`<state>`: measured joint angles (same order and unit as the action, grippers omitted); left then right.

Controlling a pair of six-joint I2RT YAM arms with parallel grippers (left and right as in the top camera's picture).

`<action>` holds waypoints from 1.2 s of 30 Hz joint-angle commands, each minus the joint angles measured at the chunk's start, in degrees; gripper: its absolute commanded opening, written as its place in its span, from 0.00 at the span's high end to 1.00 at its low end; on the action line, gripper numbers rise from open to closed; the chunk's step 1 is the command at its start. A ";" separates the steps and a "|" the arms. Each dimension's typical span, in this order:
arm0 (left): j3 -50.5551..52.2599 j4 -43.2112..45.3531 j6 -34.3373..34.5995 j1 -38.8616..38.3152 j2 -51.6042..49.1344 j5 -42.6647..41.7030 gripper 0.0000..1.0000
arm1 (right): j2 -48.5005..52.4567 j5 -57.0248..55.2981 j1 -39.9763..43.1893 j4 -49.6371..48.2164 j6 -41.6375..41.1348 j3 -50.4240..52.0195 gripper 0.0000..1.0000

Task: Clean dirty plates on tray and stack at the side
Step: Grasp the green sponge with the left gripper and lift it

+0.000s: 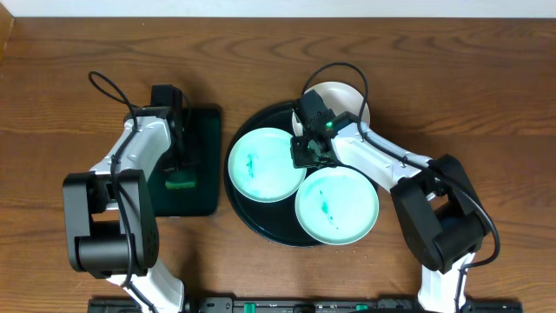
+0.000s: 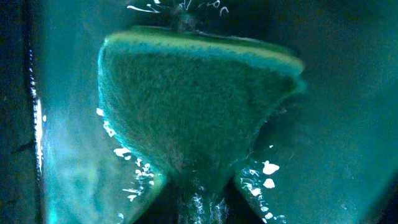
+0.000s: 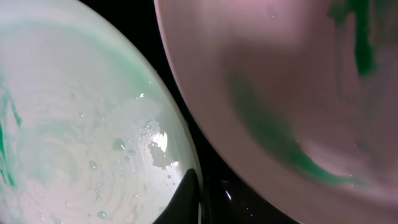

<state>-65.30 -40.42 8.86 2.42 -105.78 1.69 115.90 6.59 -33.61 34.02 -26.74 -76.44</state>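
The black round tray holds three plates. A pale mint plate with a teal smear lies at its left, a second smeared one at the front right, and a white one at the back, partly under my right arm. My right gripper is at the left plate's right rim. In the right wrist view its dark fingertips close on the wet rim of that plate, next to the other smeared plate. My left gripper is shut on a green sponge.
The sponge rests on a smaller rectangular dark green tray, left of the round tray; its surface looks wet. Both arms reach in from the front edge over the brown wooden table.
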 commanded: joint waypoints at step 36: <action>-8.33 -11.13 -1.62 -0.09 7.78 -11.39 0.93 | 1.55 0.52 -1.36 -0.63 0.20 -0.70 0.99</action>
<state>-73.38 -51.29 8.49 2.52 -97.89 -8.88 115.90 6.61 -33.63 33.80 -26.74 -76.44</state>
